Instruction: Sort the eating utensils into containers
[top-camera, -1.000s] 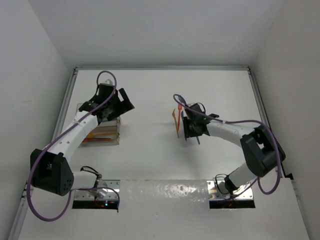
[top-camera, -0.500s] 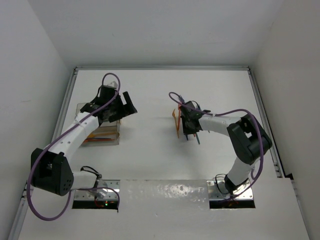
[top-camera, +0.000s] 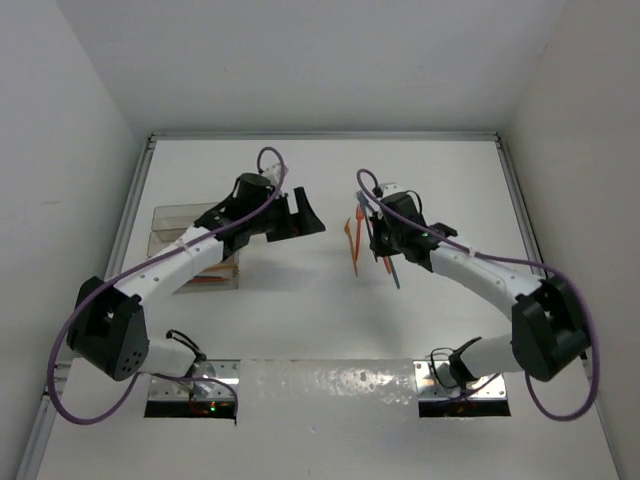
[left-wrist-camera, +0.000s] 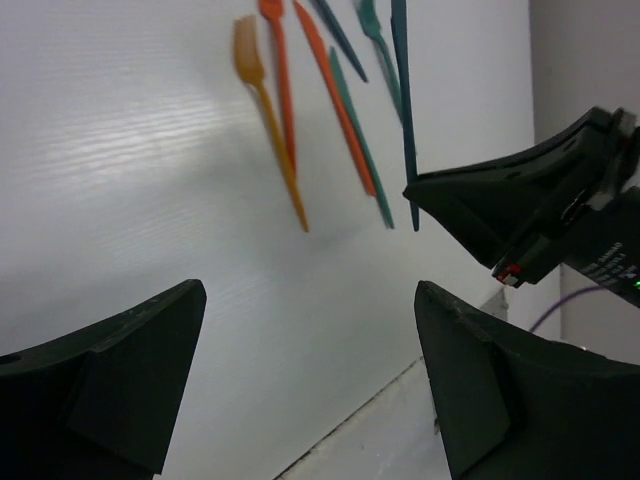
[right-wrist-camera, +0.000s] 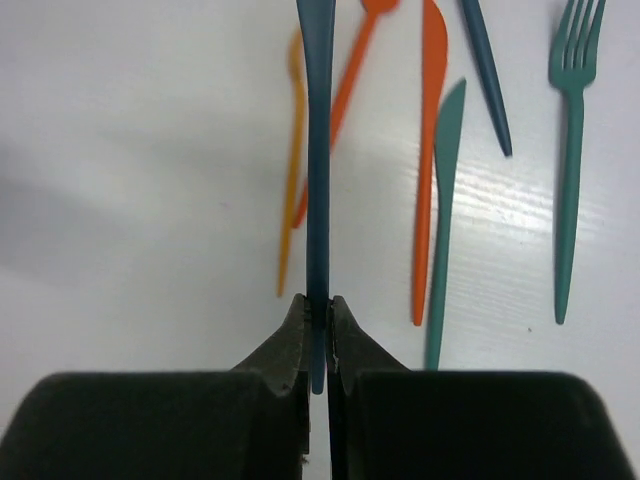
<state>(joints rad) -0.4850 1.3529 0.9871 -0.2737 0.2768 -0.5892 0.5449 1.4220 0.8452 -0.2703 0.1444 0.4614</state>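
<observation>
My right gripper is shut on the handle of a dark blue utensil, held over the loose pile; it also shows in the top view. On the table below lie a yellow-orange fork, an orange spoon, an orange knife, a teal knife, another blue utensil and a teal fork. My left gripper is open and empty, left of the pile. The clear bins stand at the left with orange utensils inside.
White walls close in the table on the left, back and right. The right gripper's black body is close in front of my left gripper. The arm bases sit at the near edge.
My left arm has swung right from above the bins toward the table's middle. My right gripper has shifted slightly and now holds the blue utensil.
</observation>
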